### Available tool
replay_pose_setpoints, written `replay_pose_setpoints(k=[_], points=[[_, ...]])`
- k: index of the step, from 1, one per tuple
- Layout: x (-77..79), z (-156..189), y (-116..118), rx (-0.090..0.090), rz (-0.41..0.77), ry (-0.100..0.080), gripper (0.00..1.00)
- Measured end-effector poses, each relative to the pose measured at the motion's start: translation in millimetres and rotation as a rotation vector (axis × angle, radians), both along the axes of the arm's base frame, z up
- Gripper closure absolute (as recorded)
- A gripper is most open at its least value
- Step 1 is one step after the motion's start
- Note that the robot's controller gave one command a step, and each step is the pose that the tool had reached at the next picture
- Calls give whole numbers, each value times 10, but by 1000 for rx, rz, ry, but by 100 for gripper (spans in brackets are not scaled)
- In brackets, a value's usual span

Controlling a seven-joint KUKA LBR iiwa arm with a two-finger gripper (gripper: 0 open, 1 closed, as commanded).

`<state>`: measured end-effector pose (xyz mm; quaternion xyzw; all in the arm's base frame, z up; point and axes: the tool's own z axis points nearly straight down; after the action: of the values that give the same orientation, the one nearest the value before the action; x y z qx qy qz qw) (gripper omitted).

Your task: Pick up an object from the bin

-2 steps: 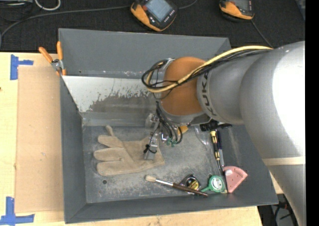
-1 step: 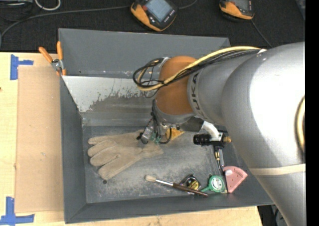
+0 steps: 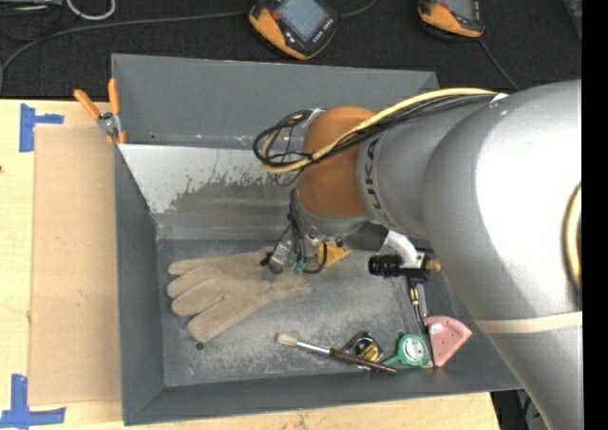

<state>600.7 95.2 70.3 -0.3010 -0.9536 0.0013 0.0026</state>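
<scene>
Faintly, "UK" lettering marks the silver arm (image 3: 446, 172); its tool (image 3: 283, 259) hangs over the beige fabric glove's (image 3: 223, 290) cuff, grip state indiscernible.

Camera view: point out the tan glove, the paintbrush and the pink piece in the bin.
Tan glove (image 3: 223, 291), camera view, on its palm.
Paintbrush (image 3: 328, 350), camera view, midway along its handle.
Pink piece (image 3: 446, 337), camera view, on its upper face.
</scene>
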Motion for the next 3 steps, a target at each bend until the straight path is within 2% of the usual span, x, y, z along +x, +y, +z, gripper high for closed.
replay_pose_setpoints(k=[2,3], points=[[-8,311,-3,1,1,2,100],[-33,520,-8,0,2,12,100]])
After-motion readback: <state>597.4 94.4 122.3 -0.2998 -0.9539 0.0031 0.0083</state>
